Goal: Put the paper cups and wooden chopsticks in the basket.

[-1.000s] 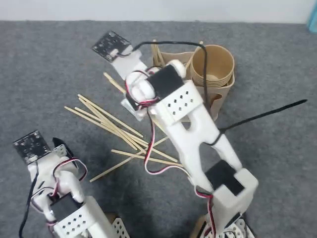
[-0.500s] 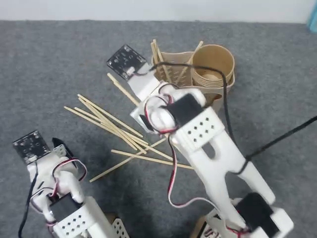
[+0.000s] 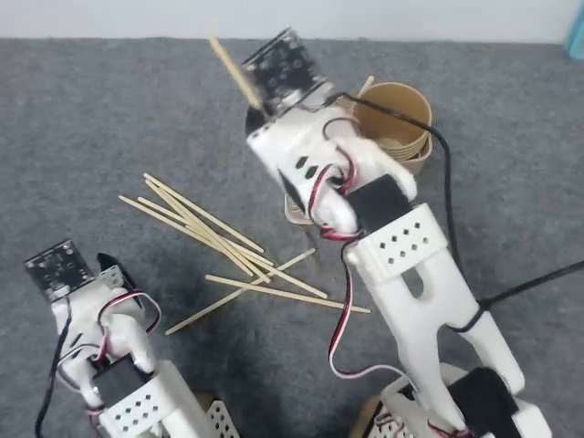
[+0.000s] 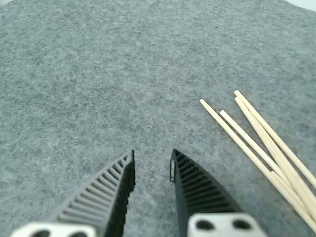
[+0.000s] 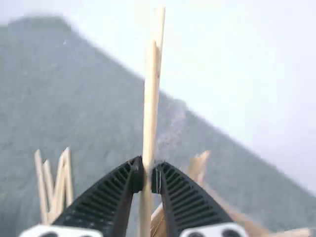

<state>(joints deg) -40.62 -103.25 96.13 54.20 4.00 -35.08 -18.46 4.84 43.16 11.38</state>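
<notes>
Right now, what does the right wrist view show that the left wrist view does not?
Right wrist view: the right tool shut on two chopsticks in the air, with more chopstick ends standing behind. Left wrist view: the left tool open, empty, near loose chopsticks lying flat. Both: the grey mat.

Cups [image 3: 392,109] stand nested in a basket [image 3: 423,162] at the far side of the table [image 3: 91,119], right of centre. Loose chopsticks [image 3: 214,239] lie crossed on the table in front and left of the basket. Above the basket's left part the right gripper [image 5: 147,170] pinches two chopsticks [image 5: 151,98]; the left gripper [image 4: 152,158] hangs at the near left, beside the pile's ends.
</notes>
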